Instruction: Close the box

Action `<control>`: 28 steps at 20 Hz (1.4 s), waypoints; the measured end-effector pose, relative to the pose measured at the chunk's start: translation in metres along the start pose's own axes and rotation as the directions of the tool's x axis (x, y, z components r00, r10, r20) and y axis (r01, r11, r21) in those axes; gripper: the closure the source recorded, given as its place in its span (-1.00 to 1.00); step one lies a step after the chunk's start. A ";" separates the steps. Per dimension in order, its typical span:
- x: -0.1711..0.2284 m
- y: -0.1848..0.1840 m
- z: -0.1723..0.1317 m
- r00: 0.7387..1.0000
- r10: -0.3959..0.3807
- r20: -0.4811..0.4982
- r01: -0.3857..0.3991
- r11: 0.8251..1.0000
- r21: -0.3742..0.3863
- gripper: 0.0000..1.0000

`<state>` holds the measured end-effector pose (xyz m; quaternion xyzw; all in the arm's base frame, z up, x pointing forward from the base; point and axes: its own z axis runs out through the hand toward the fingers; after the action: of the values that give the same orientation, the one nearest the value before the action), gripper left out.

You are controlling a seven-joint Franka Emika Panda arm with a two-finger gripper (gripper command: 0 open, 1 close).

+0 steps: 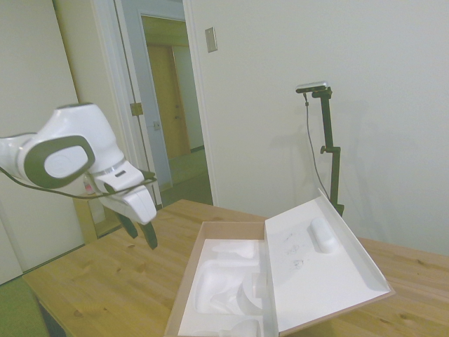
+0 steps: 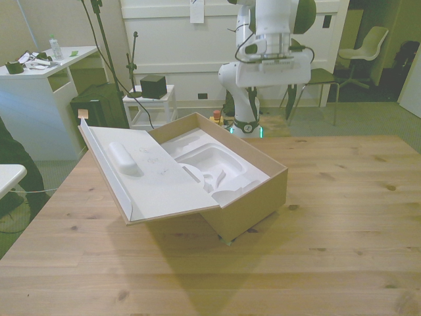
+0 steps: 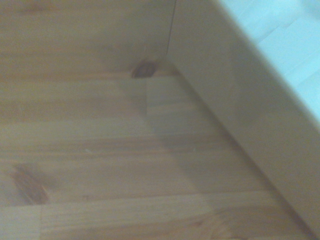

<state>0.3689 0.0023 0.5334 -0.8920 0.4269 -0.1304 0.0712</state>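
Note:
The box (image 2: pixel 253 197) lies open on the wooden table (image 2: pixel 329 224). It is brown outside, and a white moulded foam insert (image 1: pixel 224 281) fills its base. Its hinged lid (image 1: pixel 323 267) leans back, open and tilted, white side up, toward the front view's left (image 2: pixel 151 174). My gripper (image 1: pixel 142 237) hangs open and empty above the table, apart from the box, beyond the side that faces away from the lid. The front view shows the gripper (image 2: pixel 270 99) high over the table's far edge. In the wrist view, the box's brown wall (image 3: pixel 240 115) meets the tabletop (image 3: pixel 75 150).
Bare tabletop stretches on the front view's right and near side. Behind the table stand a white desk (image 2: pixel 39 72), a low shelf with a black cube (image 2: pixel 152 85) and a chair (image 2: pixel 368 46). An open doorway (image 1: pixel 168 105) shows in the side view.

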 end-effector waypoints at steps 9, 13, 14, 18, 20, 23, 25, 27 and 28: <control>0.135 0.068 -0.100 0.954 0.274 -0.119 -0.260 0.958 0.119 -1.00; 0.203 0.100 -0.121 0.920 0.360 -0.152 -0.343 0.930 0.130 -1.00; 0.220 0.110 -0.123 0.912 0.380 -0.157 -0.362 0.923 0.128 -1.00; 0.281 0.139 -0.126 0.881 0.436 -0.183 -0.422 0.900 0.108 -1.00; 0.306 0.141 -0.129 0.866 0.455 -0.207 -0.441 0.890 0.110 -1.00; 0.340 0.136 -0.135 0.846 0.469 -0.255 -0.457 0.883 0.108 -1.00; 0.362 0.138 -0.132 0.830 0.482 -0.280 -0.476 0.874 0.095 -1.00; 0.386 0.146 -0.121 0.814 0.497 -0.301 -0.500 0.863 0.074 -1.00; 0.398 0.150 -0.114 0.805 0.507 -0.306 -0.514 0.855 0.066 -1.00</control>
<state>0.4632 -0.4033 0.6750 -0.7129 0.6578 -0.2418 0.0261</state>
